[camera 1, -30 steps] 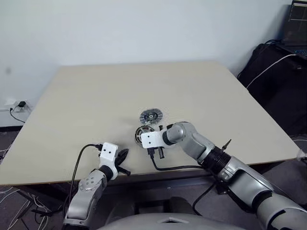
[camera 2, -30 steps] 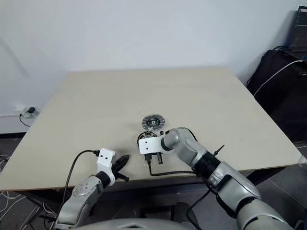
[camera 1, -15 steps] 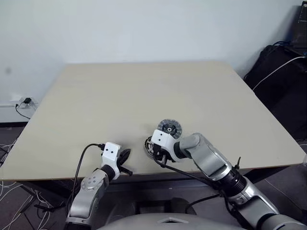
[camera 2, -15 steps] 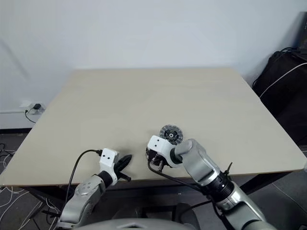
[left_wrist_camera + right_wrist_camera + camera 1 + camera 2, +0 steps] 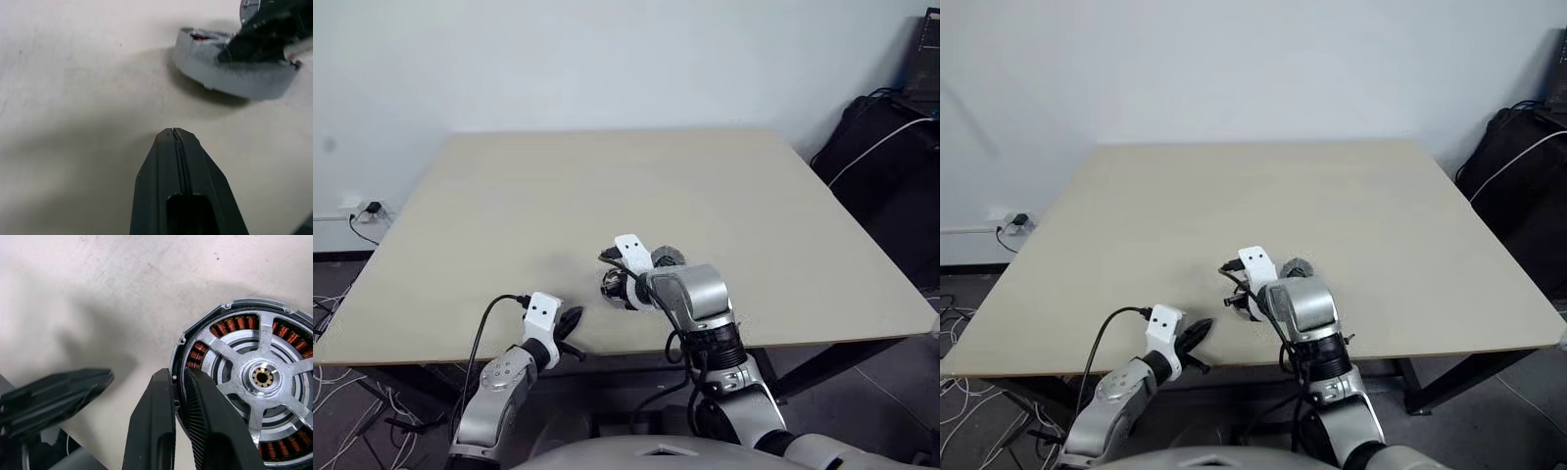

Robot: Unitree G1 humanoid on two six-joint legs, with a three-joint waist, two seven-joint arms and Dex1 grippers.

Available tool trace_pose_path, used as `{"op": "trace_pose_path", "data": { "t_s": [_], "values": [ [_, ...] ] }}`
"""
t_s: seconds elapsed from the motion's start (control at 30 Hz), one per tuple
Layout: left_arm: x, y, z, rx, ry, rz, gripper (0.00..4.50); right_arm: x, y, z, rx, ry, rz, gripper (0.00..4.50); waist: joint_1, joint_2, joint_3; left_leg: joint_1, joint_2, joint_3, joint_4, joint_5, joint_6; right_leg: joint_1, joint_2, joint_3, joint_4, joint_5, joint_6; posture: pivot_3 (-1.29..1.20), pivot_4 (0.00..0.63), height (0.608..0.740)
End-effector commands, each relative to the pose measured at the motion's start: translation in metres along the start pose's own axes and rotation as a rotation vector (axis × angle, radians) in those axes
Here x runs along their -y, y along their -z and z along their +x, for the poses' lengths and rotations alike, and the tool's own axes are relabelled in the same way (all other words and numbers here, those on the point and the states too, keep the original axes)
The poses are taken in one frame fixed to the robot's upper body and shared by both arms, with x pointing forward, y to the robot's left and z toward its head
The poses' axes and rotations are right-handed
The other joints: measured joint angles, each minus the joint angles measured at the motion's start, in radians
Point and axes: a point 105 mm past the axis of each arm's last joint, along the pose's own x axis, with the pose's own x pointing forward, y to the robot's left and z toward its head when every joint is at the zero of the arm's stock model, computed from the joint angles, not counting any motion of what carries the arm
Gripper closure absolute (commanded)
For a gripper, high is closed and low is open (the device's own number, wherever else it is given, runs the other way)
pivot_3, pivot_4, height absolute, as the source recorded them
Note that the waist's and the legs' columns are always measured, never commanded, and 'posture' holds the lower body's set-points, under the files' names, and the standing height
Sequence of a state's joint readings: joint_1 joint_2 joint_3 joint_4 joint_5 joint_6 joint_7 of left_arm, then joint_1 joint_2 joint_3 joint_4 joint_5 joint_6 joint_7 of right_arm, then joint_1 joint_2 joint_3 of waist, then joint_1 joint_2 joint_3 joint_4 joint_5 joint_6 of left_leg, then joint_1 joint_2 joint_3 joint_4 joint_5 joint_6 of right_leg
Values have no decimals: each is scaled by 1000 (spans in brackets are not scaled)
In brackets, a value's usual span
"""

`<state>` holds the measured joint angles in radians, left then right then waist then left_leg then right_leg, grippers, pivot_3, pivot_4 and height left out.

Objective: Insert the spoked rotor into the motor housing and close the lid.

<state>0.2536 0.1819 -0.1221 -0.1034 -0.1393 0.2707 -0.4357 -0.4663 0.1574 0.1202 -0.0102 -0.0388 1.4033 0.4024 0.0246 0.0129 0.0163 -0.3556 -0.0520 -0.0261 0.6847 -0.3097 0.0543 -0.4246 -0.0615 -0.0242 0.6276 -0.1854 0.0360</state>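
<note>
While bent downward, right arm [image 5: 690,294]

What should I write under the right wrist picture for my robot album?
Right gripper pinching the rim of the motor housing, copper windings showing behind its spoked rotor.

A pale beige surface [image 5: 509,196] carries the motor housing [image 5: 249,382] near its front edge; the silvery lid [image 5: 1299,265] lies just beside it
</note>
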Motion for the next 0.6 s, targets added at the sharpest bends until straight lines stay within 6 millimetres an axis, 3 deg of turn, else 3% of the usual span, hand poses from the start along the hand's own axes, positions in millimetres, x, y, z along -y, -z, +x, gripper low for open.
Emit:
{"op": "trace_pose_path", "data": {
  "t_s": [0.03,0.13,0.43,0.6],
  "values": [
    [-1,-16,0,68,-10,9,4500,11,-5,4,18,65,41,4409,-1,1,0,1,-1,0,0,0,0,1,-1,0,0,0,1,0,0,740],
    [-2,-17,-1,71,-15,7,4500,7,-6,7,21,50,41,4409,-6,3,2,7,0,0,0,0,1,8,-4,0,-1,1,2,0,0,740],
    [-2,-19,-1,72,-10,13,4500,-32,-25,-2,115,-166,41,1543,-22,6,8,8,0,-3,-3,0,0,8,-2,-2,-1,0,5,0,0,740],
    [-1,-20,0,68,1,19,4500,-58,-53,-23,241,-349,94,1543,-30,5,7,-3,0,-6,-3,-2,3,-4,-1,-2,0,0,-2,0,0,740]
  ]
}}
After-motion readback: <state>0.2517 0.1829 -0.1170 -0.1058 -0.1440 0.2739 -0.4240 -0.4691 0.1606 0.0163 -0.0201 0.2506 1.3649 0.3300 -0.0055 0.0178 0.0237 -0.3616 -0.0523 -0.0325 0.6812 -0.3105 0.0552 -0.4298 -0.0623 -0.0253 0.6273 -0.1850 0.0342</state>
